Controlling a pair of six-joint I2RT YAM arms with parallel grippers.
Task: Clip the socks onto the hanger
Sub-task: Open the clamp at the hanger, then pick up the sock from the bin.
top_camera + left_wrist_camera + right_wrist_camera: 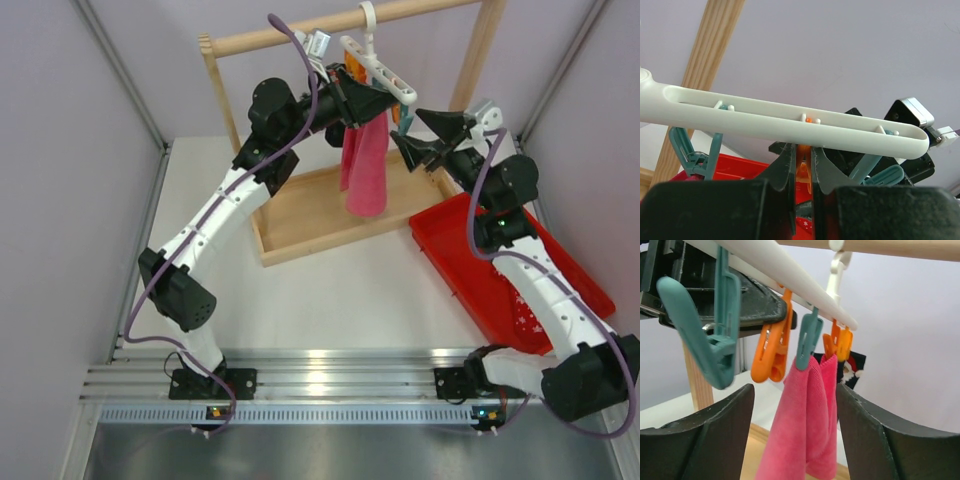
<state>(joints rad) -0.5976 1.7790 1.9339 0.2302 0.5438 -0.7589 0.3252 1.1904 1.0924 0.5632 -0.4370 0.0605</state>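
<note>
The white hanger (378, 66) hangs by its hook from the wooden rail (300, 35). In the left wrist view its slotted bar (790, 124) runs just above my fingers. My left gripper (804, 156) (372, 100) is shut on an orange clip (803, 167) under the bar. My right gripper (407, 127) stands open at the hanger's right end, and in its own view the gripper (795, 407) holds nothing, below a teal clip (710, 335) and an orange clip (772, 352). One red sock (527, 318) with white print lies in the red tray (470, 255).
A pink cloth (810, 425) (365, 170) hangs from a teal clip (808, 340) and orange clips (838, 342). A black printed cloth (852, 367) hangs behind it. The rail frame's wooden base (300, 215) lies under the hanger, beside the tray.
</note>
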